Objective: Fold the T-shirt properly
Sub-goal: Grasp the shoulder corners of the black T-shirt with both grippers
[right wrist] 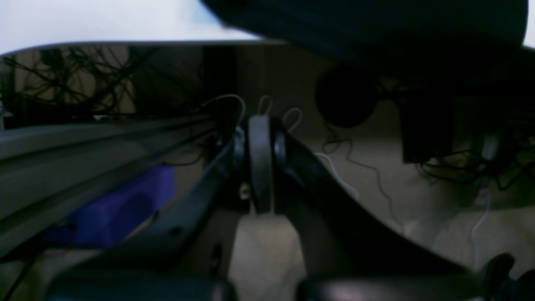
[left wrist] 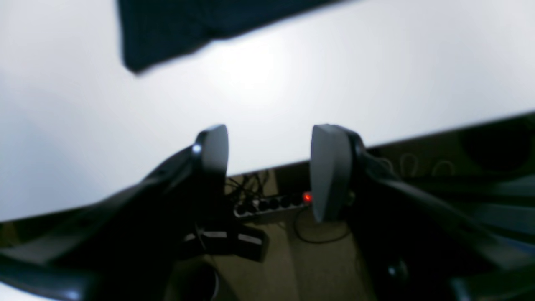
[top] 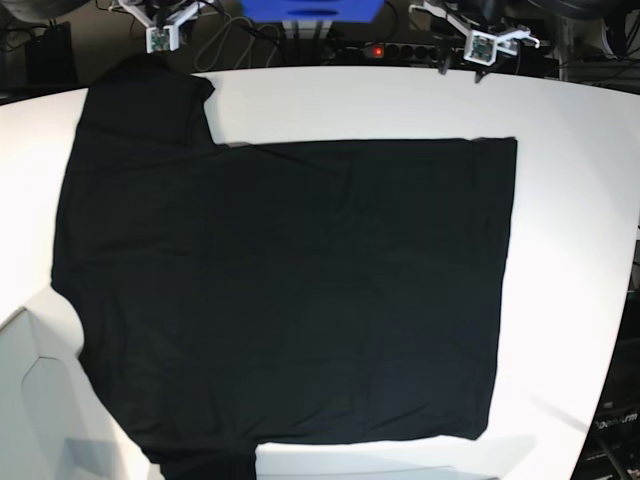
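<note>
The black T-shirt (top: 290, 290) lies spread flat over most of the white table (top: 580, 200), with one sleeve (top: 150, 95) reaching the far left edge. No orange patch or white tag shows. My left gripper (top: 480, 52) hangs beyond the far edge at the right; in the left wrist view it (left wrist: 271, 167) is open and empty, with a shirt corner (left wrist: 167, 29) ahead. My right gripper (top: 160, 38) is beyond the far edge at the left; in the right wrist view its jaws (right wrist: 260, 159) are pressed together on nothing, below dark cloth (right wrist: 368, 25) at the table edge.
A power strip (top: 378, 49) with a red light lies on the floor behind the table and also shows in the left wrist view (left wrist: 271, 205). A blue box (top: 310, 8) stands at the back middle. Cables (right wrist: 67, 79) hang under the table. A metal rail (right wrist: 83, 142) runs beside my right gripper.
</note>
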Robot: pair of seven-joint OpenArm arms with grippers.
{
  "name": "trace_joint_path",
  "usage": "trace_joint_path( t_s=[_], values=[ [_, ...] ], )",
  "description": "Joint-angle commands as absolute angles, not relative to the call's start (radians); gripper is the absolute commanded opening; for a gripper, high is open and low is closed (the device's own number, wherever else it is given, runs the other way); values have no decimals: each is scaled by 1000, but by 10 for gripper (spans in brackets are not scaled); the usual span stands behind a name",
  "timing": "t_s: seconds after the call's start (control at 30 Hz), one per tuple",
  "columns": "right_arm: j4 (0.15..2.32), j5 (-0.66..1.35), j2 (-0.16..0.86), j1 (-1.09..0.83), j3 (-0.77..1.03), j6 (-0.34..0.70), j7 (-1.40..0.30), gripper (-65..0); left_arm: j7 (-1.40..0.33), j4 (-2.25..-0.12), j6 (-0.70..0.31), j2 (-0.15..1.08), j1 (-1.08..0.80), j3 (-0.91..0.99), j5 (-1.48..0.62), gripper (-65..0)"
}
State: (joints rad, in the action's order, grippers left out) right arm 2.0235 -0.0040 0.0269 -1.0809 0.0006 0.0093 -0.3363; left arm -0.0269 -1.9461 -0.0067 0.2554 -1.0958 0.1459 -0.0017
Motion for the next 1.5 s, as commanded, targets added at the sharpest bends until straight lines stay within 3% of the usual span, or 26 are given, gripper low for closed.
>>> trace_joint_path(
  t_s=[0.0,0.07,0.23,0.33,0.5,0.73,1.47],
  values=[
    [2038,-5,35,-1099,2,5,-315,-642,-8,-1969,-4,259,-1107,157,-2,-327],
    [2040,-5,38,-1095,2,5,-314,-595,-8,-1977,-4,255,-1104,170,-4,-327],
    [2040,-5,62,-1072,-2,5,-312,-410,-8,-1980,-4,263,-1069,208,-162,-327],
    [2041,-5,64,-1052,1,5,-312,-365,-8,-1980,-4,263,-1043,271,-249,-326],
    [2041,-5,65,-1006,4,5,-312,-366,-10,-1974,-4,260,-983,367,-298,-324],
    [2041,-5,64,-924,50,5,-312,-366,-10,-1972,-4,259,-928,420,-298,-222],
    [2038,-5,64,-846,87,5,-317,-366,-10,-1656,-7,257,-691,377,-300,-217]
  ],
)
